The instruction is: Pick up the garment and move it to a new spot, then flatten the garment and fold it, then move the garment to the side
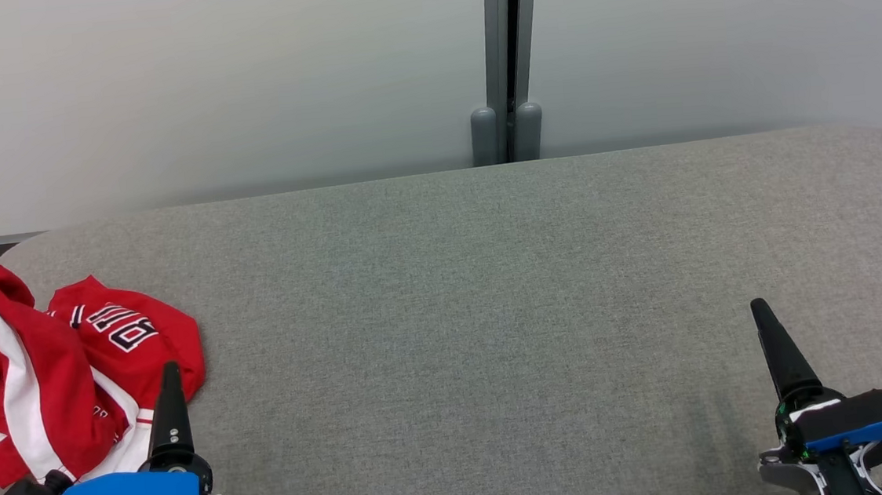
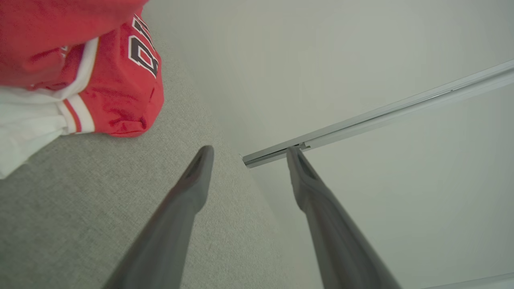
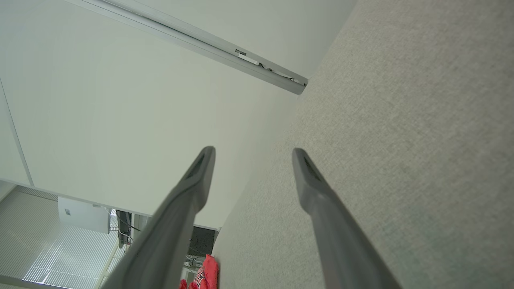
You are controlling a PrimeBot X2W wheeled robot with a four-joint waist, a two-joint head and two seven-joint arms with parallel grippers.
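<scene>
A crumpled red jersey-like garment with white bands and black-and-white lettering lies bunched at the left edge of the grey fabric-covered tabletop, towards the near-left corner. The heap has no clear heading; its broad white stripe runs roughly from the far edge to the near edge, with the lettered lobe on the side towards the tabletop's middle. The left gripper is spread wide and empty just beside the cloth; the right gripper, also wide and empty, is near the near-right corner
</scene>
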